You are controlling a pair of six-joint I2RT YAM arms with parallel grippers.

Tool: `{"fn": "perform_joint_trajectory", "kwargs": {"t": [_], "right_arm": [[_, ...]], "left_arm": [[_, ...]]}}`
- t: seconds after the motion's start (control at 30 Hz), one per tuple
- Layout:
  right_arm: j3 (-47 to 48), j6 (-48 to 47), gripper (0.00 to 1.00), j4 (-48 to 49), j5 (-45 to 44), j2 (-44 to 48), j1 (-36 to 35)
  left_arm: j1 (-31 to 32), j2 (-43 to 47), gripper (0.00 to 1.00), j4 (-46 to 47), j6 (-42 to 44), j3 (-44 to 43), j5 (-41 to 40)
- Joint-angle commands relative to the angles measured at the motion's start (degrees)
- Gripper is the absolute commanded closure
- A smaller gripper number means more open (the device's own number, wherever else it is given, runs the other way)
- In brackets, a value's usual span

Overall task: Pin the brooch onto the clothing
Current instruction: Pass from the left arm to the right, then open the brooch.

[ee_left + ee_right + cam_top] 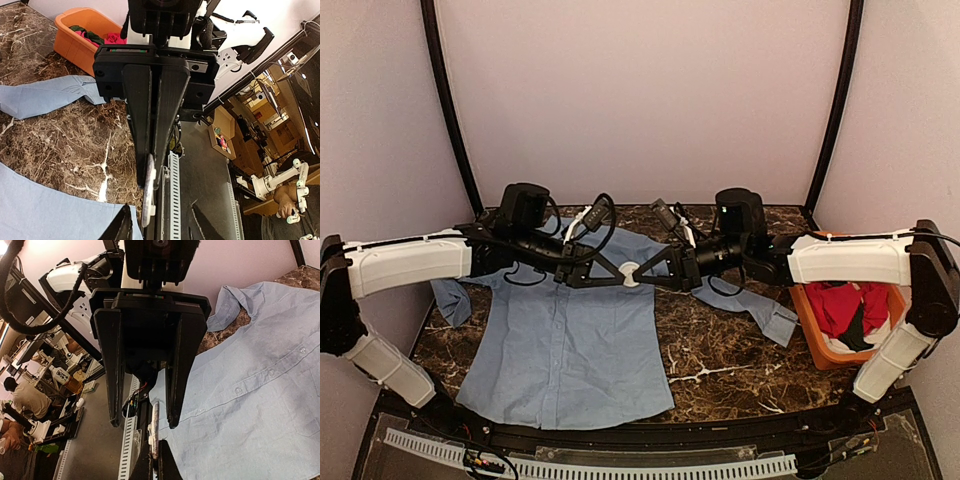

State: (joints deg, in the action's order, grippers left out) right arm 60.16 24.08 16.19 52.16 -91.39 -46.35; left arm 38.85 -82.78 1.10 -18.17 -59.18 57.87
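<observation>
- Clothing (570, 340): light blue button-up shirt, spread flat on the counter (720, 350), left of centre. The collar lies far and the hem near. One sleeve reaches right toward the tub, the other is bunched at the left edge. The button row (270, 372) shows in the right wrist view.
- Brooch (631, 274): small white disc held above the upper front of the shirt, between the two arms. Both wrist views show it edge-on. It does not touch the cloth.
- Right claw (150, 181): reaches in from the right, clenched, both fingers pressed flat on the brooch with the disc projecting past the tips.
- Left claw (144, 424): reaches in from the left, facing the right claw. It is released, its fingers spread and standing one on either side of the brooch, clear of the disc.
- Counter: dark brown marble pattern with white veins, bare to the right of the shirt.
- Tub (815, 345): orange plastic, at the right edge of the counter beside the end of the right sleeve.
- Red garment (845, 305): crumpled inside the tub, with a dark item showing among it.
</observation>
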Motion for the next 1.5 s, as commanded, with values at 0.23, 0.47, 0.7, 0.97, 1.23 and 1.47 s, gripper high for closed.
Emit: {"fn": "perform_joint_trajectory", "kwargs": {"t": [0.23, 0.47, 0.7, 0.97, 1.23, 1.47], "right_arm": [[-0.3, -0.3, 1.00, 1.3, 0.2, 1.2, 0.2], [-0.9, -1.1, 1.00, 0.8, -1.6, 1.9, 0.2], [-1.8, -2.2, 1.00, 0.9, -3.4, 2.5, 0.1], [-2.6, -4.1, 1.00, 0.3, -6.2, 3.7, -0.5], [-4.0, -5.9, 1.00, 0.7, -9.0, 5.4, -0.7], [-2.8, -9.2, 1.00, -2.9, -14.5, 6.5, -2.7]], "left_arm": [[1.1, -1.4, 0.93, 2.9, -1.3, -1.2, -0.5], [1.0, -1.3, 0.91, 9.0, -6.0, 0.7, 0.5], [1.0, -2.5, 0.84, 15.5, -11.8, 2.6, 1.3], [1.0, -3.8, 0.96, 17.9, -14.4, 3.3, 0.1], [0.9, -4.4, 0.99, 21.0, -17.9, 4.0, 0.3], [1.0, -5.2, 0.99, 5.8, -9.3, 0.4, -7.0]]}}
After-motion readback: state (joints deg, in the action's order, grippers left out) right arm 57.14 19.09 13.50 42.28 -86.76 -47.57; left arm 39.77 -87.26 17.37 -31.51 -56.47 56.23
